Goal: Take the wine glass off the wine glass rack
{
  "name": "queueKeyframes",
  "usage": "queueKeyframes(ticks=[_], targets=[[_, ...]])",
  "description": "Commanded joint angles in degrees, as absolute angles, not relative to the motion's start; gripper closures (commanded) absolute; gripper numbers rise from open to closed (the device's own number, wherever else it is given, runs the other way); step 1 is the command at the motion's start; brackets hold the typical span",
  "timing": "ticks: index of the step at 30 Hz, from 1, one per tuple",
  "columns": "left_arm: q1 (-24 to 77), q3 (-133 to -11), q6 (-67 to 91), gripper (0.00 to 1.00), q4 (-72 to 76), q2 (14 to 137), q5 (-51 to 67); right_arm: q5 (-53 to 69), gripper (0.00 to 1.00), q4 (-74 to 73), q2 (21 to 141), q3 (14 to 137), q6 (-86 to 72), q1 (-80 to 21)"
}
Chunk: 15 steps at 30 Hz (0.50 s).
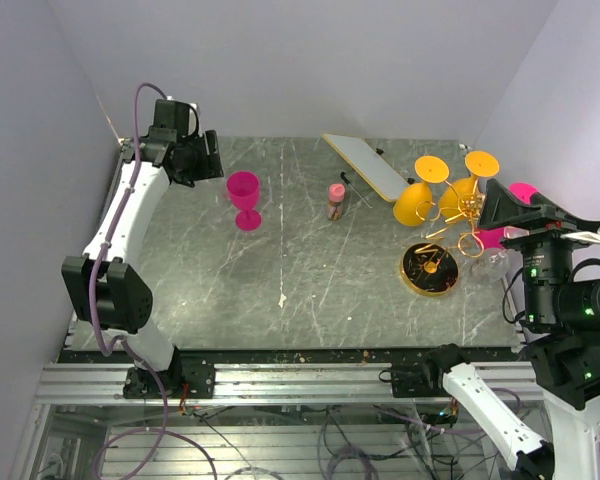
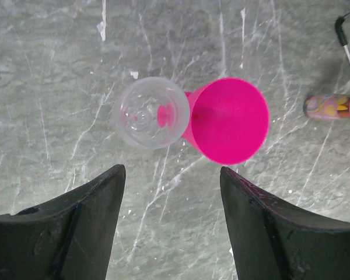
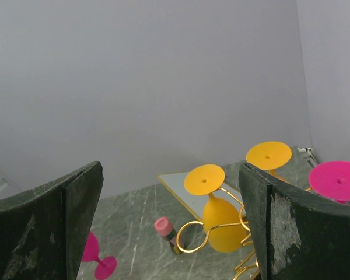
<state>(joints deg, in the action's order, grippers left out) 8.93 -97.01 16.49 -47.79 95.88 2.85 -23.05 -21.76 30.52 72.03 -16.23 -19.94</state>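
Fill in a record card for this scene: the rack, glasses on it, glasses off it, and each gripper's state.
rack: wine glass rack, on the table's right side
on rack: orange glasses and hanging pink glass, upside down
off rack: standing pink glass, upright on table
left gripper: open, empty, above standing pink glass
right gripper: open, empty, facing rack

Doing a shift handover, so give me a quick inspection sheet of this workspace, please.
Surface: grey marbled table, white scuffs.
Job's things: gold wine glass rack at right, orange glasses and a hanging pink glass inverted on it; standing pink wine glass upright on the table at left.
Clutter: white board, small pink-capped bottle.
Grippers: left gripper open above the standing glass; right gripper open, facing the rack.
Cables: purple cable along left arm; loose bundle under the front rail.
Surroundings: plain walls, nothing else seen.
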Motion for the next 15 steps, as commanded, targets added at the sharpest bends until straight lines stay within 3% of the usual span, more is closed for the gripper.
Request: queueKeyframes(ticks=[1,8,15], targets=[[8.44,-96.44,16.05,0.24,-45.56,93.93,4.70,-22.57,0.00,-22.93,31.10,73.30,-17.39,-19.91],[8.44,-91.13,17.97,0.20,-40.58,87.04,10.44,-22.52,0.00,-23.96,31.70,73.30,-17.10,-19.98],[9.58,-78.98,23.42,0.18,-26.13,74.78,19.89,-21.34,0.00,-24.53,32.18,71.33,-16.63,-19.96]])
